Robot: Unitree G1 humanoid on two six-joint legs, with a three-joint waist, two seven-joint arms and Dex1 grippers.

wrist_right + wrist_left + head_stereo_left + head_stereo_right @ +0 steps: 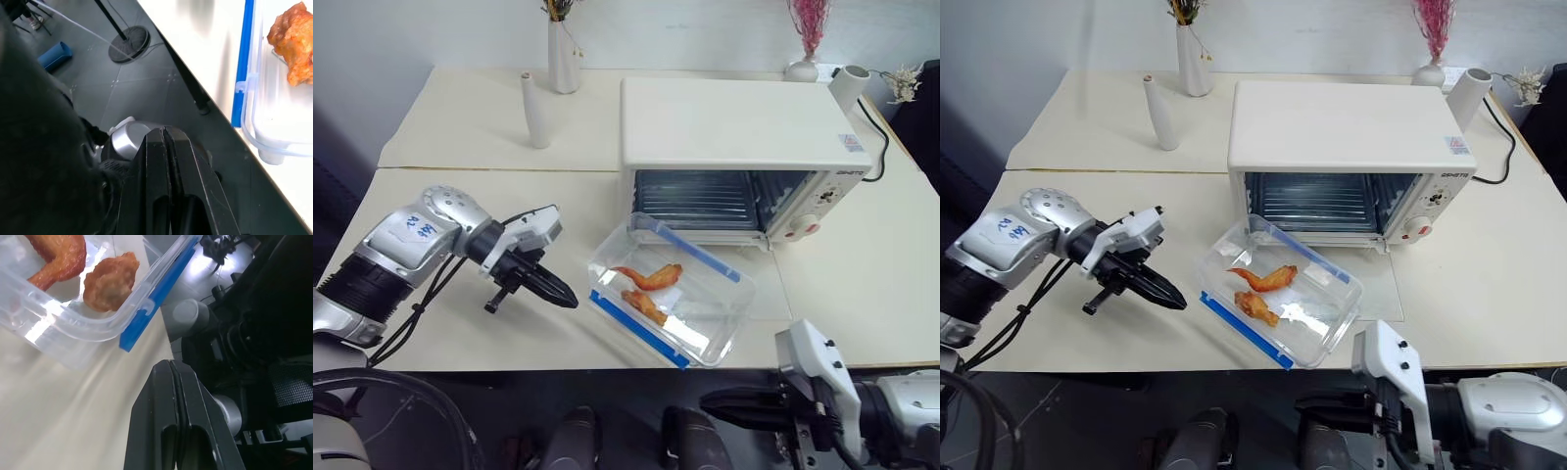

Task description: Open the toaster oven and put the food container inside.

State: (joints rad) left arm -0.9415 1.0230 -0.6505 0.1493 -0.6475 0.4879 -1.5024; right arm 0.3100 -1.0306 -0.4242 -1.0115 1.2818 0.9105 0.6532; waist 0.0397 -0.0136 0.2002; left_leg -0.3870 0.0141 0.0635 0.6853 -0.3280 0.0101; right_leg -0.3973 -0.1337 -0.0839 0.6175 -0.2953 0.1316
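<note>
Holding orange food pieces (pixel 646 289), the food container (pixel 724 304) fronts the toaster oven (pixel 734 127).

Head stereo downward; wrist cams near table (pixel 489 333) edge.

Left tool (pixel 172 382) rises into view with both black fingers (pixel 151 416) pressed flat together, no gap at the tips, nothing between them. Tip hangs over the cream surface (pixel 63 431), near the surface's edge, apart from the food container (pixel 73 328). Container: clear plastic, rounded corner facing the tool, blue clip strip (pixel 159 293) running along its long edge, strip end just beside that corner. Inside, two orange-brown food pieces (pixel 110 281), one lumpy near the corner, one longer beside it. Past the surface edge: dark robot hardware and a grey cylindrical part (pixel 188 318), details unclear.
</note>
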